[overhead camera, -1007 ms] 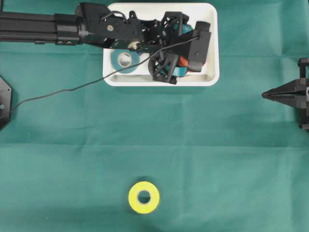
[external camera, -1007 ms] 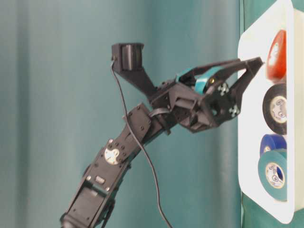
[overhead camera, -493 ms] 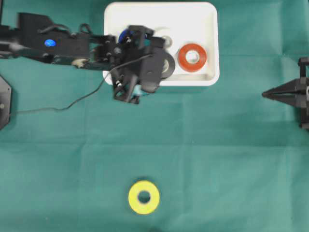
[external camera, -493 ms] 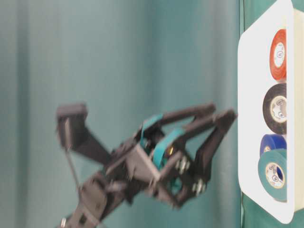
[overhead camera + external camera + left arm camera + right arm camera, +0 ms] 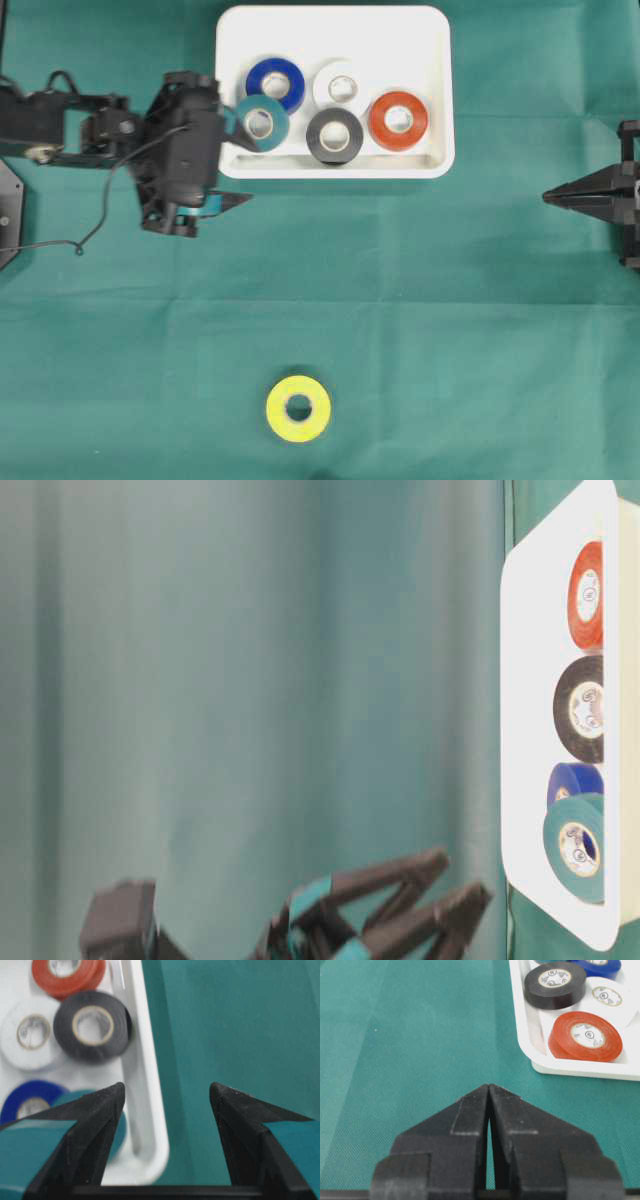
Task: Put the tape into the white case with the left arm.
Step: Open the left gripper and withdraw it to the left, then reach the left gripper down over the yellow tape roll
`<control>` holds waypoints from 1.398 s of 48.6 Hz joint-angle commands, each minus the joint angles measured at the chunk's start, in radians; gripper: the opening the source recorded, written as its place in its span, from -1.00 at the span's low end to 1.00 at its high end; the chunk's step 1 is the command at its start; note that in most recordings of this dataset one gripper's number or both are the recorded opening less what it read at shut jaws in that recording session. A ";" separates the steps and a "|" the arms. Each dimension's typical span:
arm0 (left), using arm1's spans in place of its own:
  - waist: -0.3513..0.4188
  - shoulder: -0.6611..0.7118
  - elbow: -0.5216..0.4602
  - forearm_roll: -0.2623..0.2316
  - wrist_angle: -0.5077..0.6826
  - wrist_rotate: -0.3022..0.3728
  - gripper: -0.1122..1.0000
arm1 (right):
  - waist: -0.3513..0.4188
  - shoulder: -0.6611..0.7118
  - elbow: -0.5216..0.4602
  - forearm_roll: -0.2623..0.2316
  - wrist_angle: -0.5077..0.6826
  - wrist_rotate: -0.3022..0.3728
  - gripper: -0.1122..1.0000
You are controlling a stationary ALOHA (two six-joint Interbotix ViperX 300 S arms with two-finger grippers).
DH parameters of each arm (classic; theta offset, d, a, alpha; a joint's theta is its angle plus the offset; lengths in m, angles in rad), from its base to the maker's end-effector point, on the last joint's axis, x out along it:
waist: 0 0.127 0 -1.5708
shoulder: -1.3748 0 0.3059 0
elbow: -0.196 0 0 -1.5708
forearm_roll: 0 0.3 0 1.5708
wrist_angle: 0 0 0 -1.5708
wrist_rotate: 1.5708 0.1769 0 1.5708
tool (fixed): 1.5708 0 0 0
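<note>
Overhead: five rolls (image 5: 334,135) in white case (image 5: 434,90), one yellow roll (image 5: 298,408) outside.

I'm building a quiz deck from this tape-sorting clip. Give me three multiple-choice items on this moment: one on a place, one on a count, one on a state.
1. Where does the yellow tape roll lie?
A. Inside the white case
B. On the green cloth, apart from the case
C. Between the left gripper's jaws

2. How many rolls lie in the white case?
A. Three
B. Four
C. Five

3. How do the jaws of the left gripper stand?
A. Open and empty
B. Shut on the teal roll
C. Shut on nothing

Answers:
1 B: the overhead view shows it alone on the green cloth, near the bottom edge.
2 C: the blue roll, teal roll, white roll, black roll and red roll are all inside.
3 A: the left wrist view shows a wide gap with only cloth and case rim behind it.
</note>
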 commanded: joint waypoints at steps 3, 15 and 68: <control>-0.006 -0.084 0.054 -0.005 -0.015 -0.020 0.44 | 0.000 0.006 -0.012 -0.002 -0.008 0.002 -0.97; -0.017 -0.221 0.181 -0.003 -0.015 -0.037 0.44 | -0.002 0.006 -0.011 -0.002 -0.008 0.002 -0.97; -0.253 -0.293 0.256 -0.008 0.029 -0.121 0.43 | -0.002 0.006 -0.011 -0.002 -0.008 0.002 -0.97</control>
